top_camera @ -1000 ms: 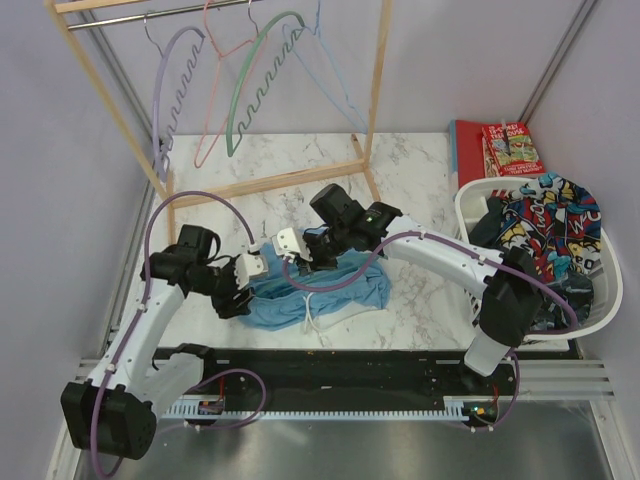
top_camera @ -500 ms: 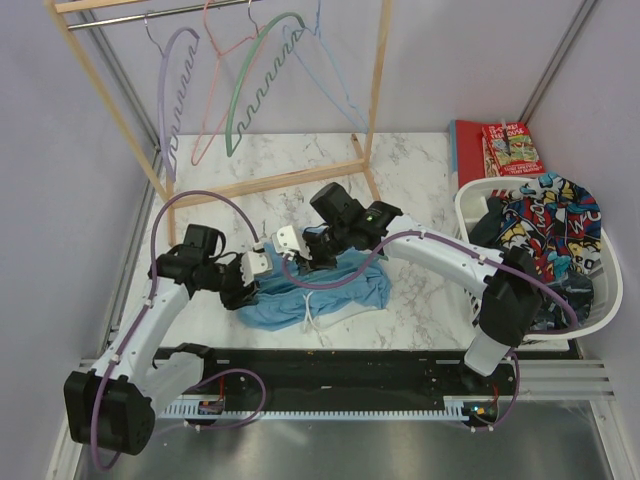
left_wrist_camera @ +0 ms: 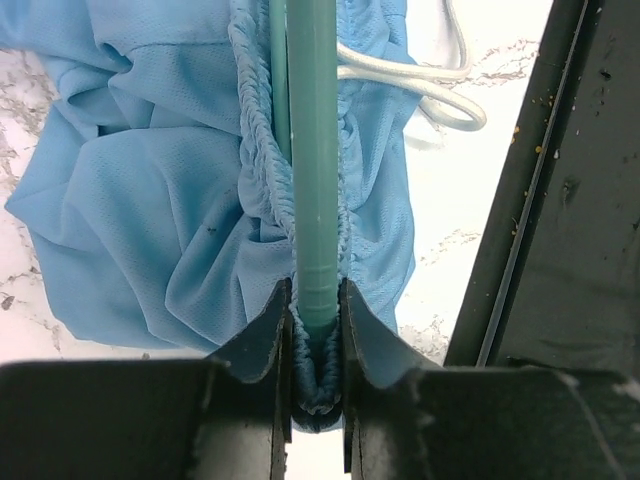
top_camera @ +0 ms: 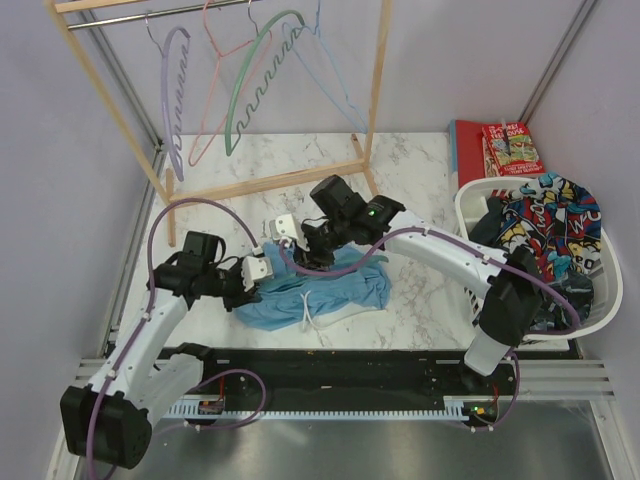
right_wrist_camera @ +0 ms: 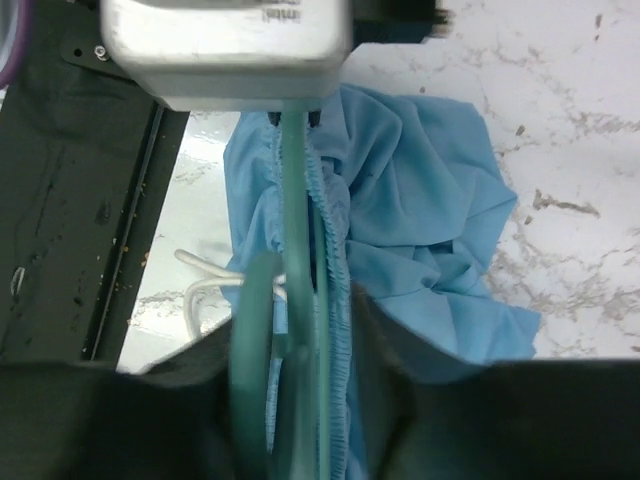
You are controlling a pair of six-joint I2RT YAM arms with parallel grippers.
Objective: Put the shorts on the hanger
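Observation:
The light blue shorts (top_camera: 325, 290) lie crumpled on the marble table, their white drawstring (left_wrist_camera: 430, 90) trailing toward the near edge. The teal hanger (left_wrist_camera: 312, 150) runs along inside the gathered elastic waistband. My left gripper (left_wrist_camera: 317, 310) is shut on the hanger's end with waistband fabric pinched beside it; in the top view it (top_camera: 266, 272) sits at the shorts' left edge. My right gripper (right_wrist_camera: 300, 400) straddles the hanger (right_wrist_camera: 296, 220) near its hook, its jaws parted and loose around it, above the middle of the shorts (right_wrist_camera: 420, 200).
A wooden rack (top_camera: 375, 90) at the back carries purple, pink, green wavy (top_camera: 240, 110) and pale blue hangers. A white basket (top_camera: 468, 205) of dark cartoon-print clothes stands at the right, with books (top_camera: 510, 145) behind it. A black strip (top_camera: 350, 365) lines the near edge.
My left gripper has closed on the hanger's end and the waistband. My right gripper, shut before, has loosened around the hanger and risen slightly.

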